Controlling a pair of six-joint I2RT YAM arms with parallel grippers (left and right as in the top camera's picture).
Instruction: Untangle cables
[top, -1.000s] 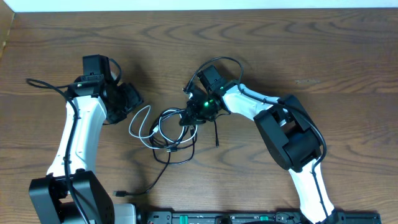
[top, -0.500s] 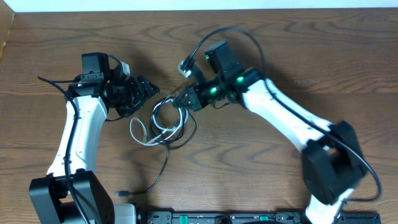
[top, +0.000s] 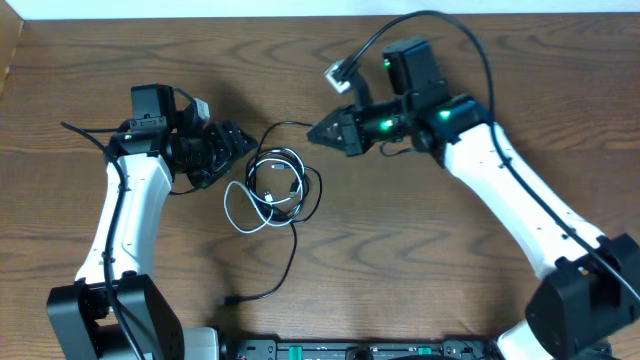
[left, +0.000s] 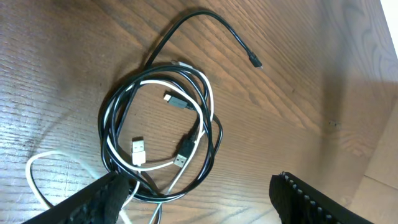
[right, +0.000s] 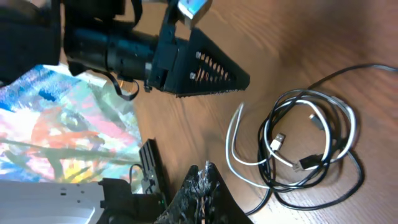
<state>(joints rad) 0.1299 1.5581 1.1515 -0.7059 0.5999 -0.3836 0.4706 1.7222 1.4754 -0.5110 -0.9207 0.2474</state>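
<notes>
Overhead first: the cables (top: 278, 190) sit in one loose coil on the wooden table (top: 480, 60), right between the two arms. The black cable (top: 293, 250) trails a tail toward the near edge, and the white cable (top: 232, 208) bulges out on the coil's left side. The left gripper (top: 240, 142) hovers just beside the coil, touching nothing. The right gripper (top: 318, 131) points at the coil from the other side, apart from it, narrowing to a tip.

Left wrist view now: its fingers (left: 102, 199) are spread wide at the bottom corners, nothing between them, and the left gripper (left: 199, 186) looks down on the coil. A white plug (left: 138, 151) and a black plug (left: 185, 148) lie inside the ring, and one black end arcs away across the wood.

Right wrist view: the right gripper (right: 200, 177) shows its fingers pressed together into one peak, holding nothing. The coil lies ahead, white loop (right: 229, 143) sticking out, and the left gripper (right: 211, 71) sits across from it
</notes>
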